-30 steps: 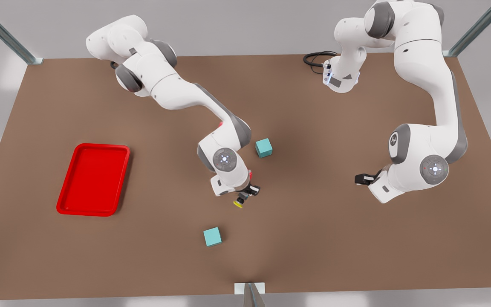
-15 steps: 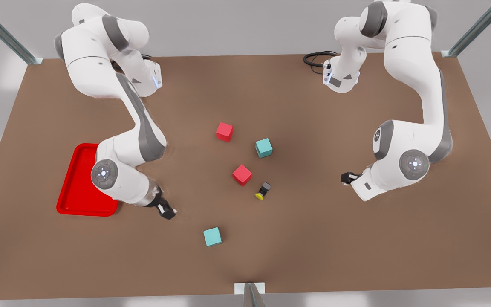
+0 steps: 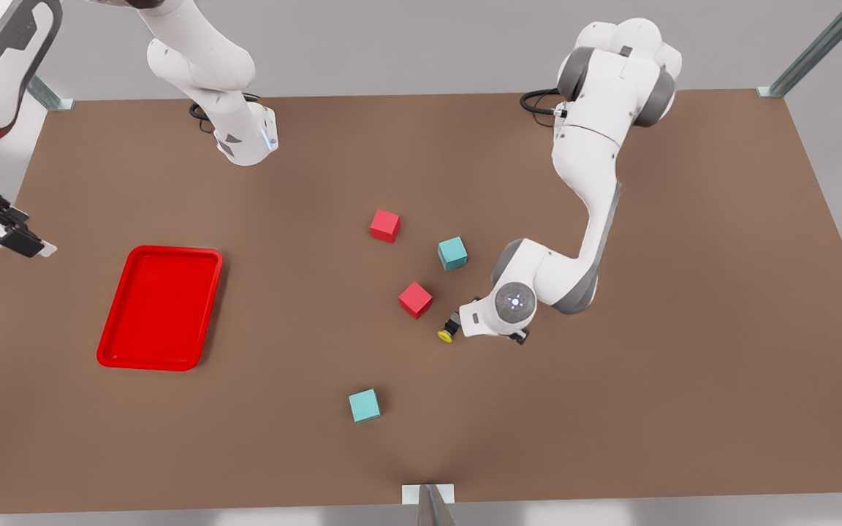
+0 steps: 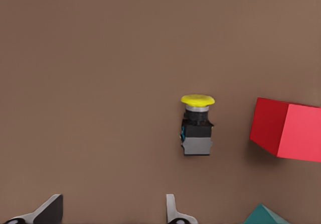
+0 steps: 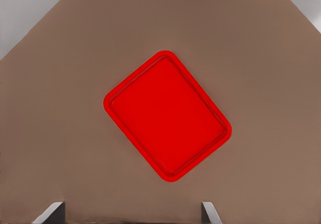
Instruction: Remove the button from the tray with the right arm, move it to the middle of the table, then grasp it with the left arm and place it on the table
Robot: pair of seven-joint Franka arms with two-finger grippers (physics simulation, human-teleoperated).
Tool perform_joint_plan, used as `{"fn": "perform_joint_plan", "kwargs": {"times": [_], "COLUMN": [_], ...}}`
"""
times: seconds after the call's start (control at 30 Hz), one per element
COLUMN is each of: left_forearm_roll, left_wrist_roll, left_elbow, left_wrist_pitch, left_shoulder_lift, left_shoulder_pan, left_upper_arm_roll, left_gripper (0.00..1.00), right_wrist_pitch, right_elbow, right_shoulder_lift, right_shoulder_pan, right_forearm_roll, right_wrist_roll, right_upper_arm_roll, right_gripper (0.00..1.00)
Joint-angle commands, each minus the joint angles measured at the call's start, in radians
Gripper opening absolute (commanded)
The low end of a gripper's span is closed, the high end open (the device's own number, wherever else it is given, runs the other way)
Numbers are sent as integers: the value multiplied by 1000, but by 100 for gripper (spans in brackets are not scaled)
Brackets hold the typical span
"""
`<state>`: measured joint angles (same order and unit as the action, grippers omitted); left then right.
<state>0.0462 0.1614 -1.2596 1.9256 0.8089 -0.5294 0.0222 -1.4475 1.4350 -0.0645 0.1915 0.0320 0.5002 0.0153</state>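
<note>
The left gripper [image 4: 113, 211] has its jaws spread wide with nothing between them, hovering low near the middle of the table [image 3: 684, 292]. Just beyond its fingertips [image 4: 170, 209] lies the button [image 4: 197, 126], tipped on its side, yellow cap pointing away from the gripper, black body nearer. In the front view the button [image 3: 450, 329] sits right beside the left arm's wrist. A red cube [image 3: 415, 299] lies close by the button, a teal cube [image 3: 452, 253] just behind, another red cube [image 3: 384, 226] farther back and another teal cube [image 3: 364, 405] nearer the front edge. The right gripper [image 3: 23, 237] hangs at the front view's left edge, jaws apart and empty, high over the bare red tray [image 5: 168, 114].
</note>
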Motion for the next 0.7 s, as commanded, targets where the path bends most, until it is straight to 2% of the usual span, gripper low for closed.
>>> {"fn": "perform_joint_plan", "kwargs": {"times": [0.0, 0.1, 0.27, 0.5, 0.57, 0.67], "left_forearm_roll": [0, 4, 6, 7, 7, -3], "left_wrist_roll": [115, 63, -68, -140, -158, -158], "left_elbow": [26, 42, 25, -1, 0, 0], "left_wrist_pitch": [84, 127, 125, 185, 185, 220], "left_shoulder_lift": [25, 69, 49, 75, 91, 113], "left_shoulder_pan": [-11, -17, -76, -86, -87, -89], "left_upper_arm_roll": [1, 1, -1, -1, -1, -1], "left_gripper": [100, 100, 100, 100, 100, 100], "right_wrist_pitch": [78, 72, 21, 18, -86, -94], "right_elbow": [10, -2, -8, -16, -36, -57], "right_shoulder_lift": [3, -35, -55, -60, -63, -98], "right_shoulder_pan": [-144, -139, -138, -129, -129, -113], "right_forearm_roll": [-1, -1, -26, -55, -96, -124], "right_wrist_roll": [-520, -529, -523, -525, -526, -523], "right_upper_arm_roll": [-23, -23, -11, -14, -11, -11], "right_gripper": [100, 100, 100, 100, 100, 100]}}
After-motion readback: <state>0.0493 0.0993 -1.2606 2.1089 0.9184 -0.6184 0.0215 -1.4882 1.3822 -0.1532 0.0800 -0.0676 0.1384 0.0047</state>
